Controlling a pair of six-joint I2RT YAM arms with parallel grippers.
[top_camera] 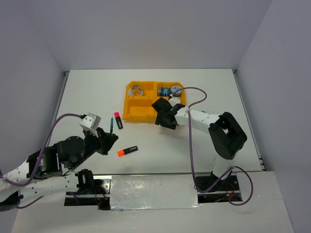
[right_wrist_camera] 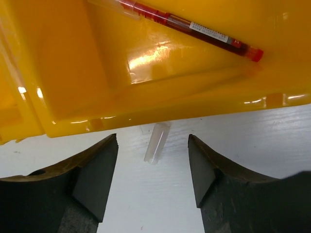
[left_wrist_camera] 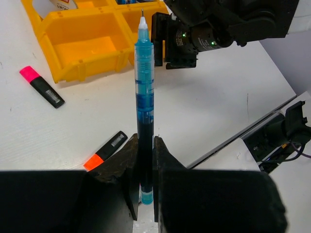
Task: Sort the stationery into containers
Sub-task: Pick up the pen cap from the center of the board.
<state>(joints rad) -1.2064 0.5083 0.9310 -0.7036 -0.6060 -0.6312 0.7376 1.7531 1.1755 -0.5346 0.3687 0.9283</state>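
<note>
Your left end effector (left_wrist_camera: 145,145) was clamped tight on the thin blue pen (left_wrist_camera: 144,97), holding it above the table (top_camera: 218,87) with the tip aimed toward the orange tray (top_camera: 133,112). Your right end effector (right_wrist_camera: 152,141) hung at the tray's edge with its jaws apart, gripping nothing. A small clear cap (right_wrist_camera: 156,143) lay on the table between them, just beside the tray wall. A red pen (right_wrist_camera: 194,29) lay in the compartment past that wall. The pink-capped marker (top_camera: 118,120) and orange-capped marker (top_camera: 127,151) lay on the table.

Tight in the left gripper (left_wrist_camera: 145,143), a blue pen (left_wrist_camera: 145,92) — orange tray (left_wrist_camera: 82,67) beyond.
</note>
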